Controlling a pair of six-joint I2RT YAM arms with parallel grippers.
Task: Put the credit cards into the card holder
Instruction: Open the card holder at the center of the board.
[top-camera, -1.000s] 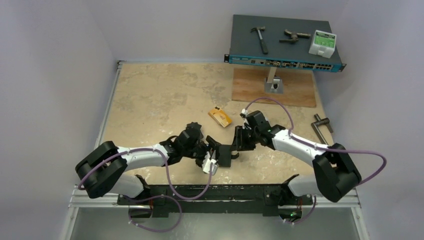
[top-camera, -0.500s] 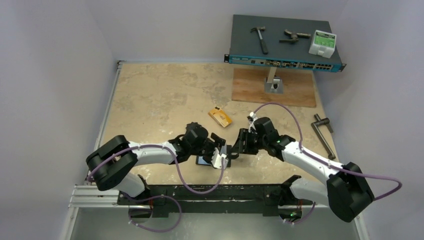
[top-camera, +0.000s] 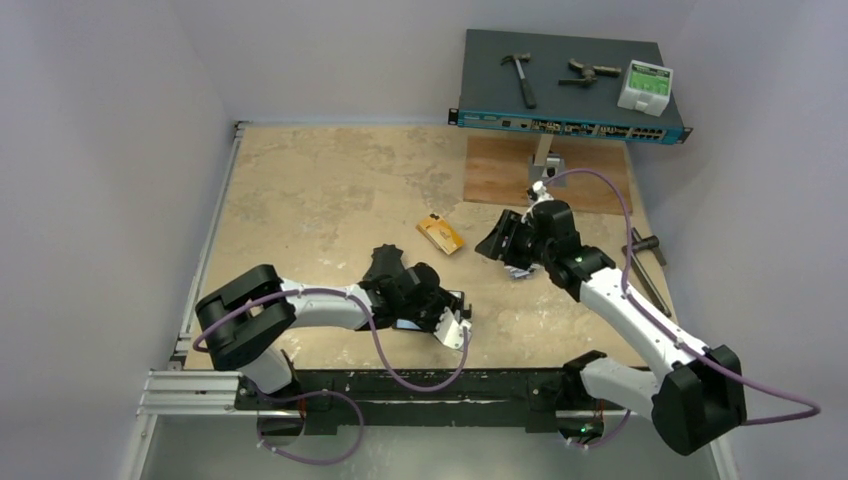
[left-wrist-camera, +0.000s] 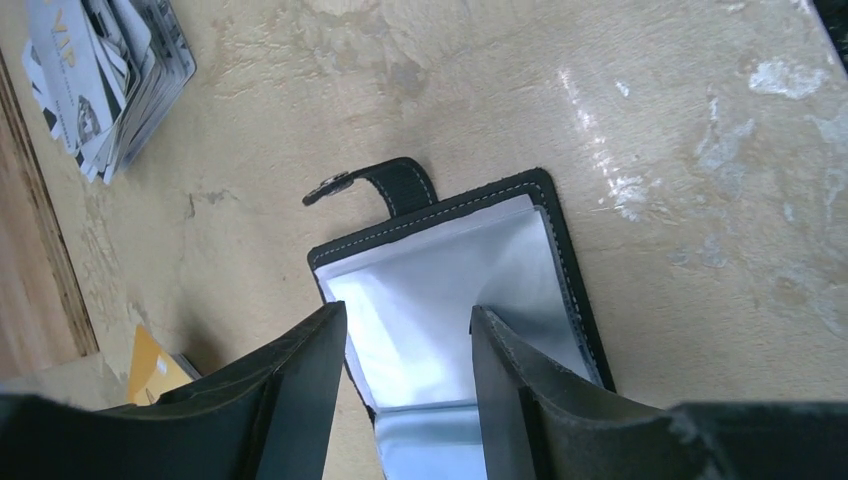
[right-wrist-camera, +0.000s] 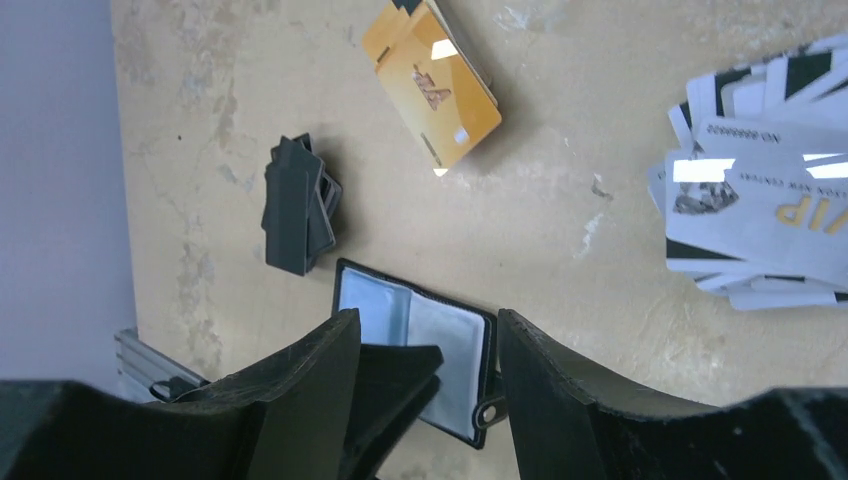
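With left fingers (left-wrist-camera: 300, 400) spread above the open card holder (left-wrist-camera: 440, 270), possibly pressing it flat, take silver-white credit cards (right-wrist-camera: 760, 200) from just beside the spread, empty right fingers (right-wrist-camera: 300, 400).

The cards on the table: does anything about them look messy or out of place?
Yes, a little. The white cards lie in a slipped, fanned-out heap with edges pointing different ways, while the orange cards sit in a fairly tidy stack. The card holder lies open and flat; nothing looks damaged.
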